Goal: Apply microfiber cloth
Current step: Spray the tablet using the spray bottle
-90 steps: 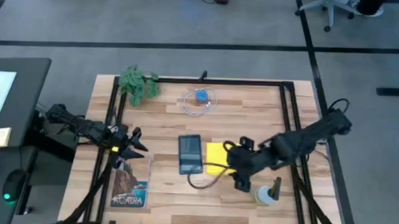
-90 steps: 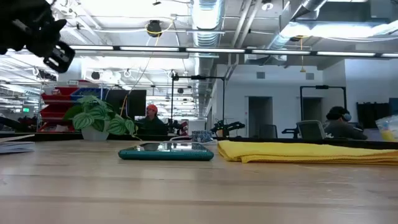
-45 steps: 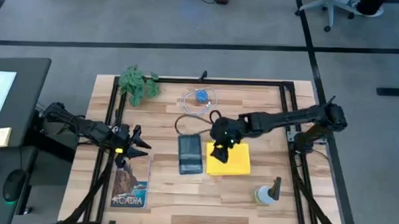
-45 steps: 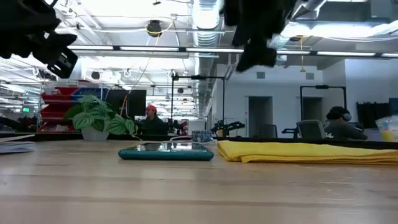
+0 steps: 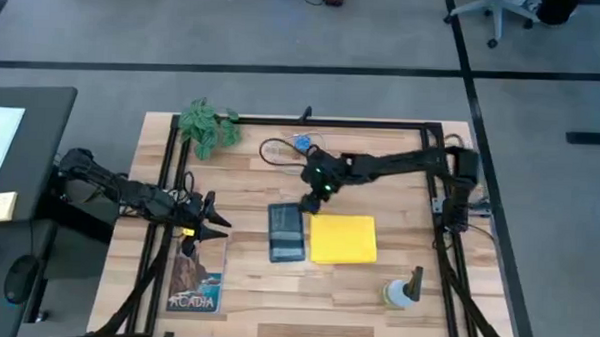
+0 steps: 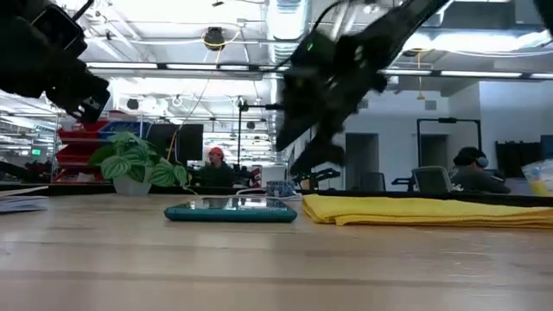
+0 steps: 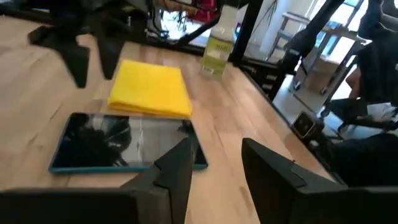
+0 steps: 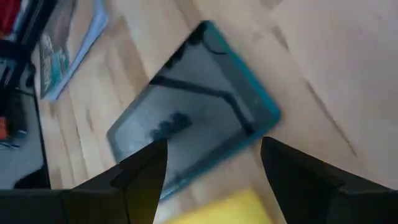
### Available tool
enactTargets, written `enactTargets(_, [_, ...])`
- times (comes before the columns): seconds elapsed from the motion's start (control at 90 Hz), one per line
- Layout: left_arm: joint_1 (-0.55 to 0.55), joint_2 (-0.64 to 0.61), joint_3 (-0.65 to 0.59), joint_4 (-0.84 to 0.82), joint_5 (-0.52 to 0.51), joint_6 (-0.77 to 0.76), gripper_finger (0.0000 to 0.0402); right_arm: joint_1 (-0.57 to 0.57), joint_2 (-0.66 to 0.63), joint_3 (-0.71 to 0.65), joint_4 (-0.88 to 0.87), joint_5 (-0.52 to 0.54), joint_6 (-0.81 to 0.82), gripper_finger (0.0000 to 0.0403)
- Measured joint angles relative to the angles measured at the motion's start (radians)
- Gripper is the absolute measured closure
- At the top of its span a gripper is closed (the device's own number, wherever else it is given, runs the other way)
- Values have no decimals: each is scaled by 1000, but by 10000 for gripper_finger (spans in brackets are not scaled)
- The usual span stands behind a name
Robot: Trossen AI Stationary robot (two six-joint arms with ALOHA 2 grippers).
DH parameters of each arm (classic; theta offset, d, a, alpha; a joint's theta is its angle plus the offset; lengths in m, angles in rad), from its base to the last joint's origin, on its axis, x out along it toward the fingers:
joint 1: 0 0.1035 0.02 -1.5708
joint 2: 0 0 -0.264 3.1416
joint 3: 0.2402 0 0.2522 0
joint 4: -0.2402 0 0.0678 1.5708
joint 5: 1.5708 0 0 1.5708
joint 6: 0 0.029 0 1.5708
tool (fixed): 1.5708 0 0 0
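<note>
The yellow microfiber cloth [image 5: 344,239] lies flat on the wooden table, folded, beside the right long side of the dark tablet [image 5: 287,232]. It also shows in the low view as a flat cloth [image 6: 423,210] beside the tablet [image 6: 231,210]. My right gripper [image 5: 314,194] hangs open above the table, just past the tablet's far end, with the tablet [image 8: 193,118] below its fingers. Left of the tablet, my left gripper [image 5: 218,223] is open, raised off the table and pointing at the tablet [image 7: 118,146] and the cloth [image 7: 152,87].
A potted plant [image 5: 209,125] stands at the far left. A blue object with a coiled cable [image 5: 301,145] lies near the far edge. A magazine [image 5: 196,280] lies at the near left, and a bottle [image 5: 401,292] stands at the near right.
My right gripper has swung from the cloth's near right side, over the cloth, toward the table's far edge and left. It now hangs past the tablet's far end. The cloth and the tablet have stayed where they were.
</note>
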Motion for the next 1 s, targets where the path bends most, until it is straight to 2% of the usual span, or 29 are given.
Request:
enactTargets(0.167, [0, 62, -2, 12, -2, -13, 283, -23, 83, 48, -7, -63, 17, 154])
enactTargets(0.422, [0, 134, -2, 15, -8, -18, 283, -11, 85, 49, -15, -72, 1, 154])
enactTargets(0.511, [0, 145, -3, 16, -12, -20, 283, -9, 58, 49, -86, -71, -26, 154])
enactTargets(0.644, [0, 149, -3, 17, -12, -24, 283, -11, -89, 52, -268, -35, -76, 154])
enactTargets(0.789, [0, 149, -3, 18, -18, -24, 283, 50, -315, 128, -609, 162, -70, 154])
enactTargets(0.878, [0, 149, -3, 18, -23, -24, 283, 141, -435, 196, -802, 275, 44, 154])
enactTargets(1.0, [0, 149, -3, 18, -25, -24, 283, 299, -559, 259, -1006, 354, 344, 154])
